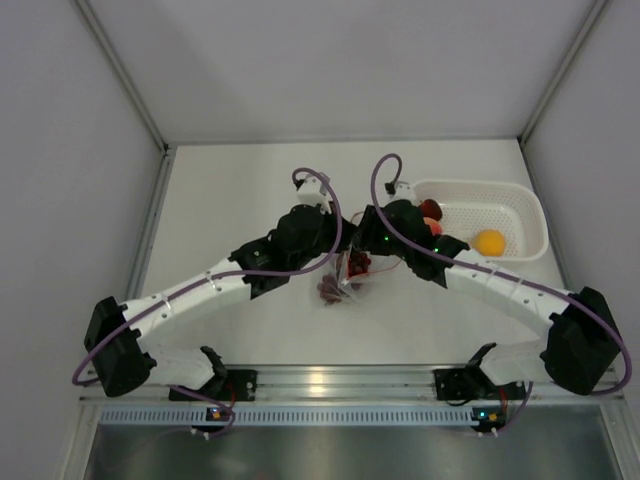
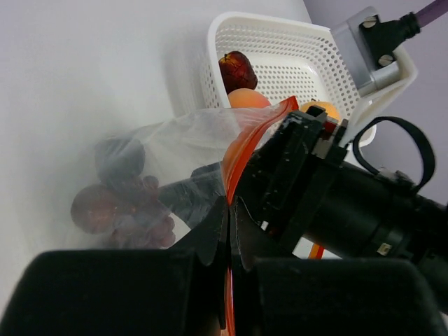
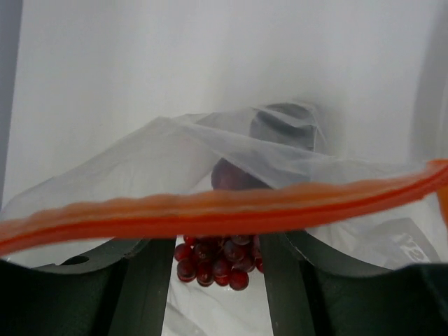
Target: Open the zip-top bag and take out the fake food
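On the white counter (image 1: 250, 330) stands one perforated basket (image 1: 528, 205) holding three fruits (image 2: 246, 98). Just left of it is one zip-top bag (image 1: 345, 280), light, limp and slick, best taken by its stiffer zip strip (image 3: 210, 213). The left gripper (image 2: 229, 210) is pinched on that strip. The right gripper (image 3: 213, 241) stands partly spread, the strip lying across it. The bag holds three pieces of fake food (image 2: 94, 208): one grape bunch (image 3: 217, 264) and two dark pieces (image 2: 119, 157)

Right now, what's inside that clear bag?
Inside the zip-top bag: a grape bunch, a dark red piece and a blackish piece. The cloudy plastic could hide more behind them.
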You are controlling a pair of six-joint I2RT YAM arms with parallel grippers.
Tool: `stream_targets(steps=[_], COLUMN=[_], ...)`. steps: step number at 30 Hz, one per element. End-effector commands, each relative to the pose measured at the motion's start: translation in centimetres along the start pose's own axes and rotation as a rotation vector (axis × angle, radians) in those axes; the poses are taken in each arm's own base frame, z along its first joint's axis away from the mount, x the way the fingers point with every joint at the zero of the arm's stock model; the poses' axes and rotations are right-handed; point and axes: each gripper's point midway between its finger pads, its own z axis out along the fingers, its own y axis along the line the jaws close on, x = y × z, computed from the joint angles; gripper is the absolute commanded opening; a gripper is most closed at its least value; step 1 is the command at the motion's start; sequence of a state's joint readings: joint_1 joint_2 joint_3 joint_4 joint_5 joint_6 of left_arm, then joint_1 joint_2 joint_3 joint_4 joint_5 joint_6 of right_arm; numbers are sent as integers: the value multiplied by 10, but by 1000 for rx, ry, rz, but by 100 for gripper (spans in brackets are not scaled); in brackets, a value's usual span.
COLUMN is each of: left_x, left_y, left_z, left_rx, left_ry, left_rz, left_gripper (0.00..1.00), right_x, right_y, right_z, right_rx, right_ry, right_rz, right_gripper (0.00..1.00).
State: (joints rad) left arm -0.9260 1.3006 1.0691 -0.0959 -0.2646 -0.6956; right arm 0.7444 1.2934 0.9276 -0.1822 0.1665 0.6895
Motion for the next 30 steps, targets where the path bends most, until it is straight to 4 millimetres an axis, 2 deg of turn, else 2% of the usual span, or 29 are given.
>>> stream_targets(steps=[1, 6, 8, 9, 13, 15, 18, 19, 21, 24, 28, 30], left_x=[-19, -10, -10, -10, -11, -15, -18, -19, -21, -19, -16, -13], left_y=[-11, 7, 13, 16, 21, 24, 26, 26, 28, 29, 30, 32], left_z=[-5, -2, 0, 1, 4, 4, 1, 1, 1, 2, 3, 4], left_rx=[34, -27, -50, -62, -87, -104, -113, -114, -123, -126, -125, -130], left_ry=[-87, -94, -104, -106, -115, -131, -143, -147, -153, -149, -140, -133], left_rz=[-58, -43, -32, -19, 25, 35, 54, 59, 63, 63, 64, 65], left_gripper=[0, 0, 0, 0, 0, 0, 0, 0, 0, 0, 0, 0], right_x=[-25, -24, -15, -16, -15, -7, -3, 5, 7, 9, 9, 20], right_y=[6, -3, -13, -12, -9, -12, -6, 0, 17, 25, 32, 25], right_z=[11, 35, 48, 53, 72, 82, 90, 91, 91, 92, 106, 121], right_rx=[61, 137, 177, 176, 186, 196, 158, 112, 25, -19, -45, -29], right_ry=[-153, -201, -193, -204, -193, -175, -162, -130, -116, -119, -117, -77], right_rz=[41, 58, 54, 50, 4, -9, -15, -18, -10, -9, -71, -91], right_gripper=[50, 52, 52, 52, 46, 42, 39, 39, 37, 39, 39, 38])
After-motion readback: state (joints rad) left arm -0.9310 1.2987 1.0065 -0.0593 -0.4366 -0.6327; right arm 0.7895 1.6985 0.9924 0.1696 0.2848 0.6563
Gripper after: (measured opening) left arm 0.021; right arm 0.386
